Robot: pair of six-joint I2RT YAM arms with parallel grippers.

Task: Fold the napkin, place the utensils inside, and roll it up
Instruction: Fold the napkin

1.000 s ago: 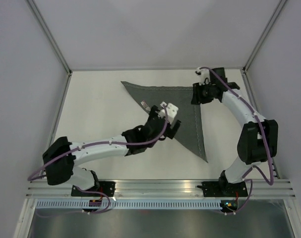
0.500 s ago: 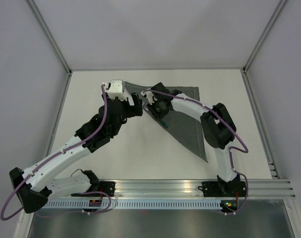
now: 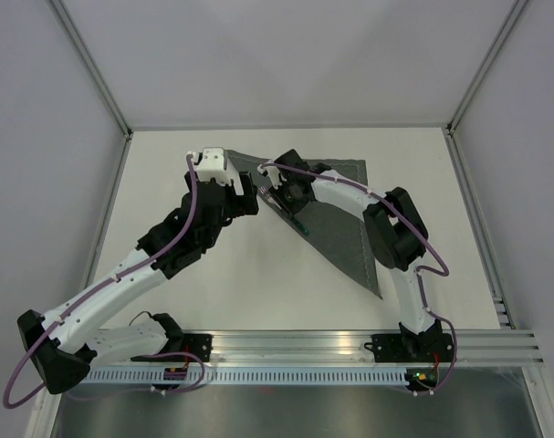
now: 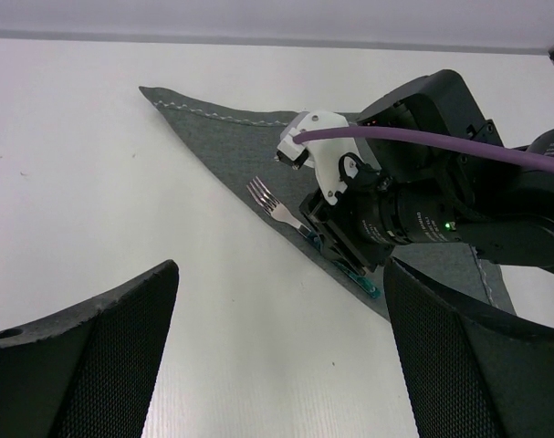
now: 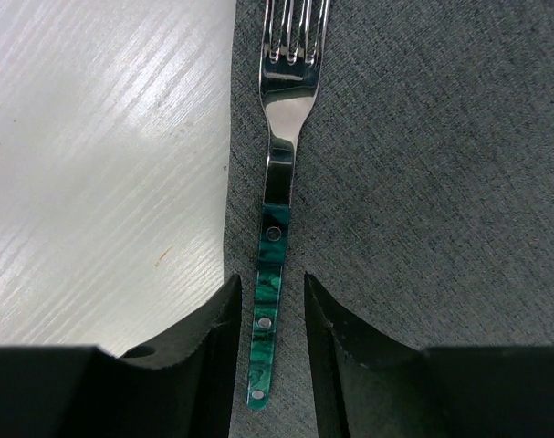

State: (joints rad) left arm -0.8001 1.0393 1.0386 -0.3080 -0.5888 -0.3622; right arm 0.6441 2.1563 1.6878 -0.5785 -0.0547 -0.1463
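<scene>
Right wrist view showed the right end effector (image 5: 271,292) slightly apart, astride the handle of the fork (image 5: 277,182), with the napkin (image 5: 423,182) beneath it. The left end effector (image 4: 281,269) gaped wide, empty. I reckoned a skewed closing could shove the fork off the cloth's edge just leftward onto the desk (image 5: 94,137).

Robot lab cell, white walls (image 3: 286,55), aluminium frame (image 3: 295,342)

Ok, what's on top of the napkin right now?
One fork, green-handled, on the napkin along its diagonal edge; the right gripper straddles the handle. The right arm covers cloth beside it.
</scene>
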